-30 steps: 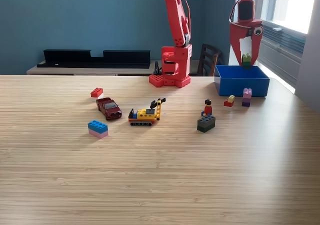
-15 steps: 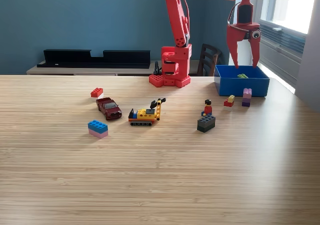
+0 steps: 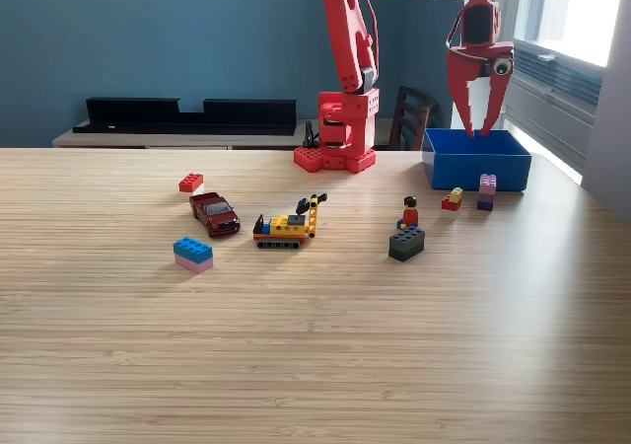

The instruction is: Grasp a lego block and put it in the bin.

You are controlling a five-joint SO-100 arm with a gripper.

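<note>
The red pincer (image 3: 479,118) hung with its two prongs nearly closed and pointing down, nothing between them but the bright window light. Directly beneath it sat the blue bin (image 3: 477,171), at the far end of the wooden table (image 3: 315,345); whatever lay inside was hidden by its wall. Just in front of the bin, below the pincer, stood a pink-and-purple block stack (image 3: 487,191) and a small red-and-yellow piece (image 3: 453,199). Farther off toward the exterior view's left were a little figure behind a dark block (image 3: 407,234), a yellow toy vehicle (image 3: 287,225), a red car (image 3: 215,212), a red brick (image 3: 190,182) and a blue-and-pink block (image 3: 193,254).
</note>
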